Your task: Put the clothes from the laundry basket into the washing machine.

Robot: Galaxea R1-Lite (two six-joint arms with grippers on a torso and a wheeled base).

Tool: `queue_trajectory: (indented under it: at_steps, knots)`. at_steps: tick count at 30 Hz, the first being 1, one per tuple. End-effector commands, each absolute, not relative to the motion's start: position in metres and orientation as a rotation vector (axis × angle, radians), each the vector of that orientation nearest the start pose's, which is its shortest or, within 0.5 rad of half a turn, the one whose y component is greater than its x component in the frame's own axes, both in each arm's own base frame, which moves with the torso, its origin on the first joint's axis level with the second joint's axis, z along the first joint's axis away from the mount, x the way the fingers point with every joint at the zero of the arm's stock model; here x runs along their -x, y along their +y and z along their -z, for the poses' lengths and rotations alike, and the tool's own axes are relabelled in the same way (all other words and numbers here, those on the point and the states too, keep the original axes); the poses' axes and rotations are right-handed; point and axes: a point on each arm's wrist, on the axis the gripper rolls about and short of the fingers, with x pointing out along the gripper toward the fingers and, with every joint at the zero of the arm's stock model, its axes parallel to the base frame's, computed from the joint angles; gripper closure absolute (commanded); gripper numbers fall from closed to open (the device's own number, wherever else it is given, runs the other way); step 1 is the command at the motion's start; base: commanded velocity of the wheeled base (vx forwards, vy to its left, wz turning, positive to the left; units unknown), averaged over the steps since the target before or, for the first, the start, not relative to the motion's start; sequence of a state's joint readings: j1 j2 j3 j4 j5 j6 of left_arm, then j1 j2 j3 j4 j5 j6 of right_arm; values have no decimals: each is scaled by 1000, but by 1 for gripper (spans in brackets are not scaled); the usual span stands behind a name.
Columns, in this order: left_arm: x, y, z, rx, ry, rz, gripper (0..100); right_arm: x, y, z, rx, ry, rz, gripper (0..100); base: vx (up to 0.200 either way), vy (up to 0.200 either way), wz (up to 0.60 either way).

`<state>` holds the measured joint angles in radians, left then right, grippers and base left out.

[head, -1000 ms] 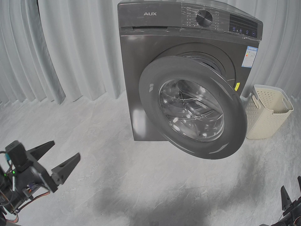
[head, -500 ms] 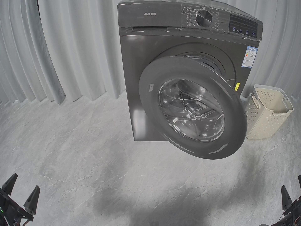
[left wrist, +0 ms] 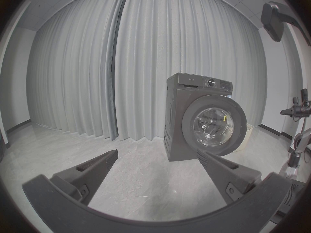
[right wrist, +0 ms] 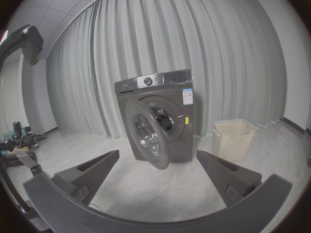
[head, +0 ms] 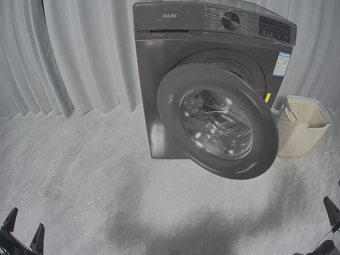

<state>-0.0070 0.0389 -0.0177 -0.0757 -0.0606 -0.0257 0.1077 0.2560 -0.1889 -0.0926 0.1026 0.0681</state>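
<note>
Left claw dropped low & back, right claw slid off a bit; both open, empty. Basket on floor just right of washer, door open; right arm nearer, still well apart

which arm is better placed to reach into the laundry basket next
Right. The laundry basket stands on the floor right of the washing machine, on the side of the open right gripper. The left gripper, also open, sits far left, and the swung-open door stands between it and the basket.
</note>
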Motion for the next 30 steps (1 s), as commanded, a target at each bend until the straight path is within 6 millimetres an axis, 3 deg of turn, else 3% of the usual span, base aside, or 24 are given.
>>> queue_trajectory:
  at_steps: [1,3,4,7,10,14,15,16,23,30]
  knots:
    - [23,1,-75,7,20,-35,0,-90,26,-159,-101,313,-369,0,0,0,0]
    - [24,1,-74,6,29,-34,0,-105,29,-159,-111,318,-358,0,0,0,0]
    - [23,0,-75,-15,2,-25,0,-125,34,-155,-114,328,-351,0,0,0,0]
    - [23,0,-76,2,-2,-21,0,-143,38,-149,-110,355,-344,0,0,0,0]
    - [23,0,-76,0,-2,-23,0,-181,45,-136,-104,391,-268,0,0,0,0]
    - [23,0,-76,0,-2,-21,0,-212,49,-127,-93,383,-197,0,0,0,0]
    - [23,0,-76,0,-2,-21,0,-212,49,-127,-93,383,-197,0,0,0,0]
    - [23,0,-76,0,-2,-21,0,-227,52,-122,-95,376,-191,0,0,0,0]
    - [23,0,-76,0,-2,-20,0,-253,54,-109,-83,370,-113,0,0,0,0]
    - [23,0,-76,0,-2,-21,0,-286,32,-107,-106,349,-4,0,0,0,0]
